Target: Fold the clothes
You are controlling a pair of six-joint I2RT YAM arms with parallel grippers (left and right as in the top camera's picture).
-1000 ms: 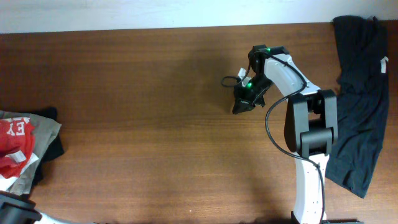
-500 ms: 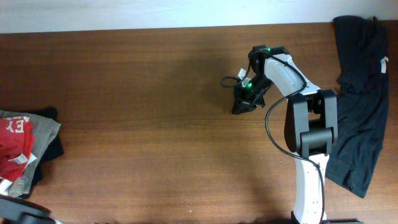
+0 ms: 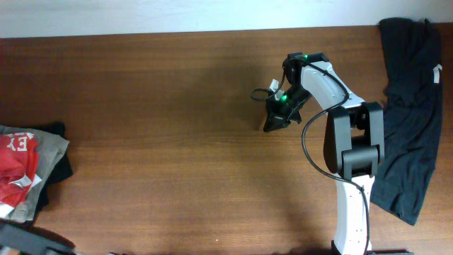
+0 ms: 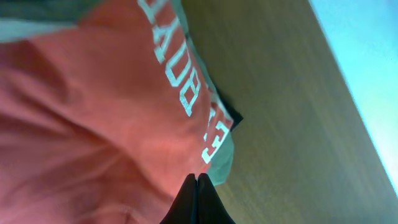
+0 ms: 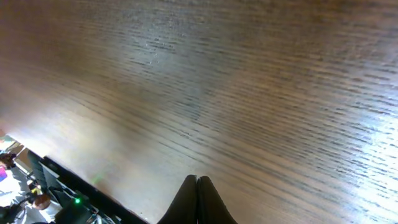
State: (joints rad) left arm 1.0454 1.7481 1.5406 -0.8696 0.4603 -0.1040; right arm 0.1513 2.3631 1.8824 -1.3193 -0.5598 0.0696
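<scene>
Lettering in white ran across the red-orange T-shirt (image 3: 13, 168), which lay rumpled at the left edge of the tabletop (image 3: 177, 156), on top of a grey garment (image 3: 56, 149). The left tool (image 4: 197, 200) hung at its hem, tips pressed together, nothing visibly pinched. The right tool (image 5: 197, 200), likewise pressed together, hovered over bare wood well apart. A black garment (image 3: 410, 106) draped the right edge.

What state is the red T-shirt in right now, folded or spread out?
Not spread: the red T-shirt lies bunched and wrinkled on khaki clothes at the overhead view's left edge.
</scene>
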